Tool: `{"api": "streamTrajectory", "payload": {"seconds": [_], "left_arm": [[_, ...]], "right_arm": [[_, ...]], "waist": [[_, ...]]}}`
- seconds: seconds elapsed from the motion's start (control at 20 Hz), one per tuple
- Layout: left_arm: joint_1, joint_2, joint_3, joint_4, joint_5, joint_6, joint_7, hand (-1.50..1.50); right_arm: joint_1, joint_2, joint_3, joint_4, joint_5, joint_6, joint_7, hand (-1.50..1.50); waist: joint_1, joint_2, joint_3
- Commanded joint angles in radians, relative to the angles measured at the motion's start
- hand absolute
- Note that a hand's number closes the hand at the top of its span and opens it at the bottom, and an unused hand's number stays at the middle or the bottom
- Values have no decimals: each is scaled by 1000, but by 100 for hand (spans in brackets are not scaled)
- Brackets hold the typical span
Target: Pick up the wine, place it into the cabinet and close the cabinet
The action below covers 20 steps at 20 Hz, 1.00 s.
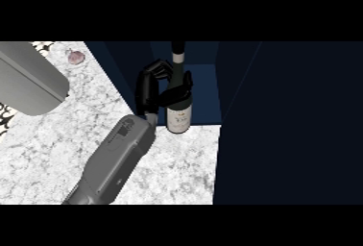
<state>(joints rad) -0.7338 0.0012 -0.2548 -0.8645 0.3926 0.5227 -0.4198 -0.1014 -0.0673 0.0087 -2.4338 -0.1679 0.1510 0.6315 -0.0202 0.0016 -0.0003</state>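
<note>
Head view is showing one black hand (152, 84) curling round the wine bottle (178, 103) toward twelve o'clock, carrying it upright at the mouth of the dark blue cabinet (205, 91) — its base seemingly over the marble worktop (177, 163) edge. Releasing inside and closing are remaining, I judge; no door is distinguishable.

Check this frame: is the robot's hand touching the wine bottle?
Touching. In the head view, the hand has its fingers curled around the body of the wine bottle, overlapping it just above the label.
</note>
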Motion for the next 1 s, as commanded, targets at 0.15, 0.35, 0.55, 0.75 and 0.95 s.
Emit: {"api": "streamTrajectory", "payload": {"seconds": [0.15,0.35,0.55,0.75,0.95], "left_arm": [[-156,-1,58,176,0,-2,15,150],[-127,11,102,209,-29,-50,-55,150],[-177,-1,57,287,22,41,-167,150],[-273,-1,139,412,2,27,-209,150],[-336,22,211,513,-10,-14,-245,150]], "right_arm": [[-15,3,-17,-32,-82,7,2,-150],[171,15,-16,-104,-83,77,-72,-150],[73,7,-29,-63,-112,52,-34,-150],[84,13,-35,-54,-109,60,-56,-150],[34,39,45,-84,-36,13,14,-150]], "waist": [[-1,2,0],[0,0,1],[-17,4,0],[-20,7,0],[-24,12,-1]]}}
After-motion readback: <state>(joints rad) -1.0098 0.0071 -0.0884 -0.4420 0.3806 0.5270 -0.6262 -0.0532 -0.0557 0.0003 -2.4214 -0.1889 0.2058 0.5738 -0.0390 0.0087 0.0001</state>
